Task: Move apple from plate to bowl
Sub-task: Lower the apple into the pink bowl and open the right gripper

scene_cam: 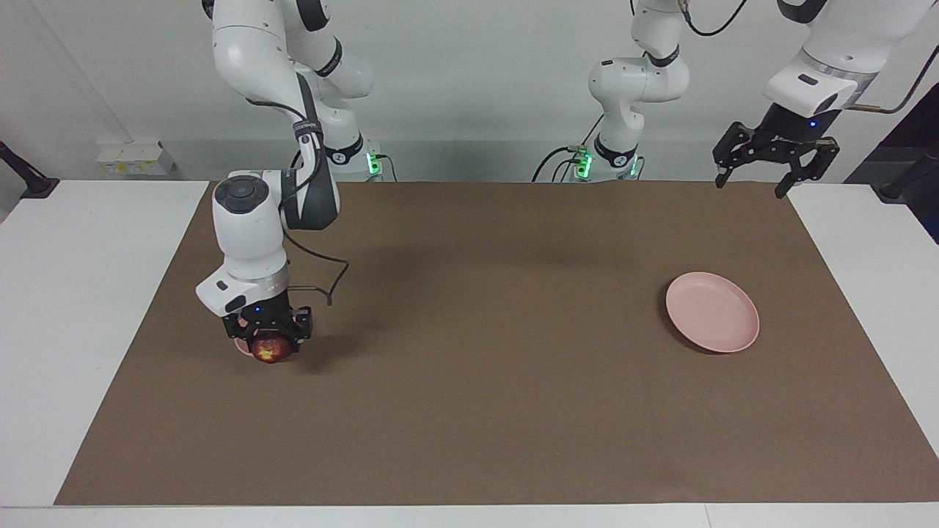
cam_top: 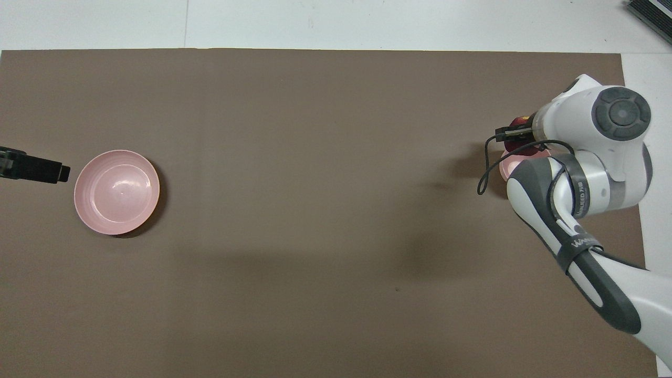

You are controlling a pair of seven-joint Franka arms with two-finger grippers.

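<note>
My right gripper (scene_cam: pixel 270 343) is shut on the dark-red apple (scene_cam: pixel 269 350) with a yellow patch. It holds the apple low over the small pink bowl (scene_cam: pixel 240 345), which lies toward the right arm's end of the table. The gripper hides most of the bowl. In the overhead view only bits of the apple (cam_top: pixel 520 122) and the bowl's rim (cam_top: pixel 507 167) show under the right arm. The wide pink plate (scene_cam: pixel 711 312) lies empty toward the left arm's end and also shows in the overhead view (cam_top: pixel 116 191). My left gripper (scene_cam: pixel 754 183) waits open, raised high over the table beside the plate.
A brown mat (scene_cam: pixel 477 367) covers the table, with white table (scene_cam: pixel 66 308) showing at both ends. A black cable (scene_cam: pixel 330 282) hangs from the right arm's wrist. One of the left gripper's fingers (cam_top: pixel 42 169) reaches in beside the plate in the overhead view.
</note>
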